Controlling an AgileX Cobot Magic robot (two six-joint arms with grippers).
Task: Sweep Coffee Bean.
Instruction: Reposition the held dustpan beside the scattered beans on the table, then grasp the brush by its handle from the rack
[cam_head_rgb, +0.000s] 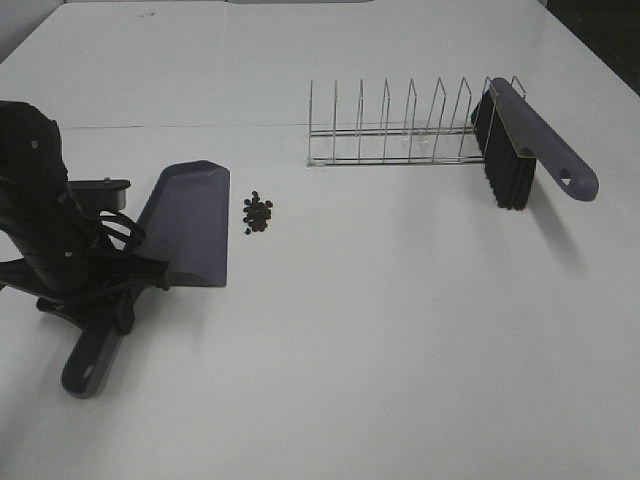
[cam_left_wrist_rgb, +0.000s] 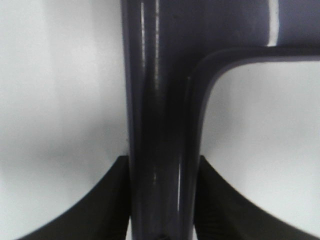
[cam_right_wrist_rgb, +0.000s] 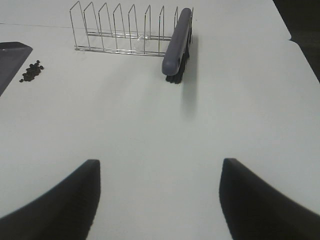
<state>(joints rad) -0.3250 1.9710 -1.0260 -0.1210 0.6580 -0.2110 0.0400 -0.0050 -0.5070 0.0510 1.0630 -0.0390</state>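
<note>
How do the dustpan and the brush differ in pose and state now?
The dustpan lies flat on the table; the brush leans at the wire rack's end, bristles down. The left end effector grips the dustpan's handle; nothing holds the brush. The dustpan sits beside the coffee beans; the brush is far from them. Both are dark grey.

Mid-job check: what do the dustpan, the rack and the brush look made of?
The dustpan is likely moulded plastic, grey and smooth; glossy highlights streak its handle in the left wrist view. The rack is thin metal wire, shiny, with open dividers. The brush has a grey back that looks like similar plastic; its bristles are black, probably synthetic fibre, though too small to confirm.
</note>
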